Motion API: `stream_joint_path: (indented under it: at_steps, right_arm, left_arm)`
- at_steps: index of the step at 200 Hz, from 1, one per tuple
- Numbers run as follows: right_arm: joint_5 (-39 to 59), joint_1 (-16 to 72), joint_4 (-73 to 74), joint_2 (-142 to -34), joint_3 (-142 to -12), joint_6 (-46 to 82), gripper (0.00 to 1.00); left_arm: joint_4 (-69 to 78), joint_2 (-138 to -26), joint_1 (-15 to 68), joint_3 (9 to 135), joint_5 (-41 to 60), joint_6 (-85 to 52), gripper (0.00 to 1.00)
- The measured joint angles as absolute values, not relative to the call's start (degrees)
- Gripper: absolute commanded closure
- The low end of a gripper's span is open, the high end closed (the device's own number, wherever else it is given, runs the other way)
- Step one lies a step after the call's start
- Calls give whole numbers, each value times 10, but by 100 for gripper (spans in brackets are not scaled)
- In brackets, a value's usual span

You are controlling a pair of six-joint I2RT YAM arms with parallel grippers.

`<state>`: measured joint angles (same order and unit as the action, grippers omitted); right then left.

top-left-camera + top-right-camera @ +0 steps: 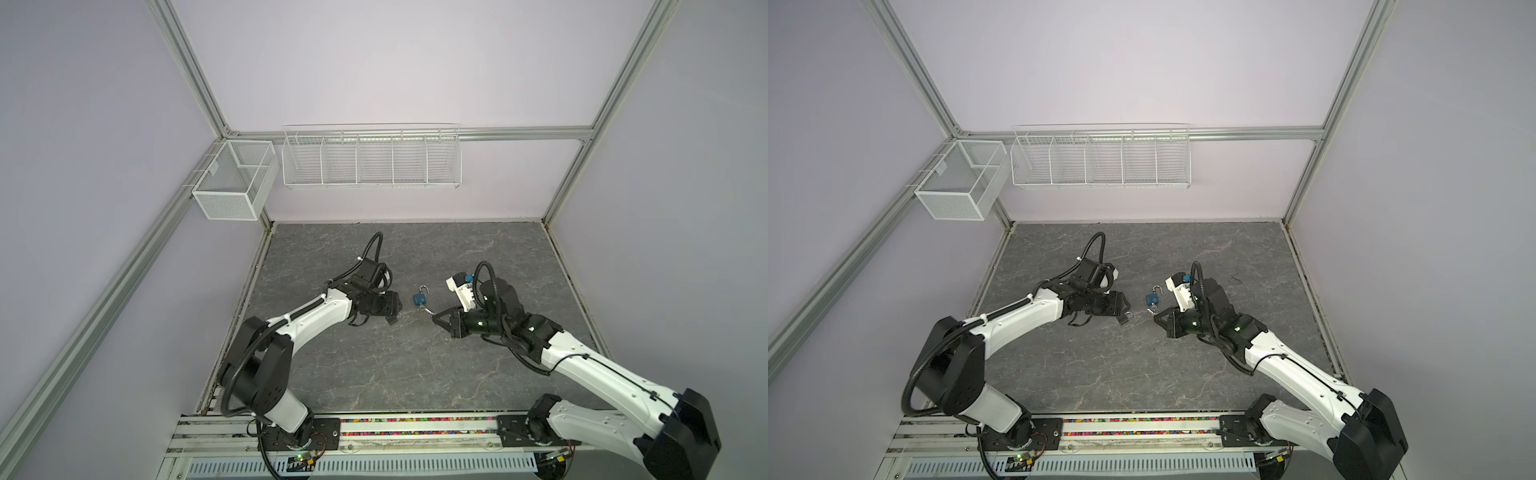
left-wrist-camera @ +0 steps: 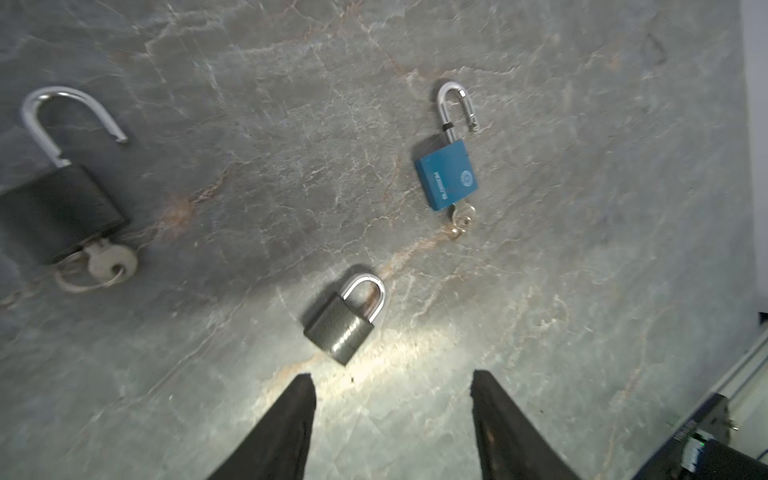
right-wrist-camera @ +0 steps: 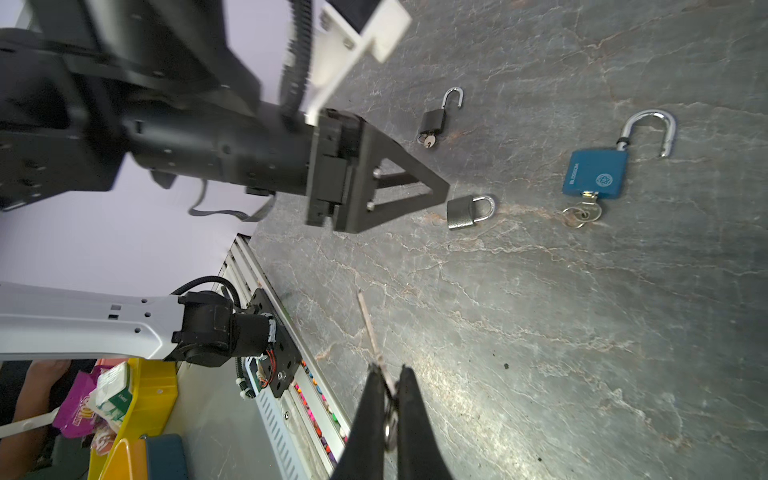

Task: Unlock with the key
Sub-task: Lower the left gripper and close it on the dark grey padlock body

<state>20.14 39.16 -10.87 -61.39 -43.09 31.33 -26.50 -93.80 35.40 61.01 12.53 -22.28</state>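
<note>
Right claw is pinched tight on the key — blade poking out past the tips, above the desk. Left claw is spread wide with nothing in it, hovering just short of the grey padlock, whose shackle sits closed. Further out lie the blue padlock and the black padlock (both with shackles sprung open). In both top views the blue one lies between the two claws — flat on the desk.

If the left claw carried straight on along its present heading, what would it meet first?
Most likely the small grey metal padlock with its shackle closed, lying just ahead of the left claw; depth is unclear.
</note>
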Motion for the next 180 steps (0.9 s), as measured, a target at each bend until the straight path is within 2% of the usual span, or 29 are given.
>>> stream_joint_path:
  at_steps: [67,144,180]
  right_arm:
    - [180,392,-106,-601,-431,313,93]
    - [180,392,-119,-606,-438,304,93]
    - [181,392,-125,-606,-440,299,93]
  left_arm:
    - [-277,-1049,354,680,110,-181,38]
    - [-293,-1066,377,680,96,-208,39]
    - [-315,-1069,407,682,49,-255,41]
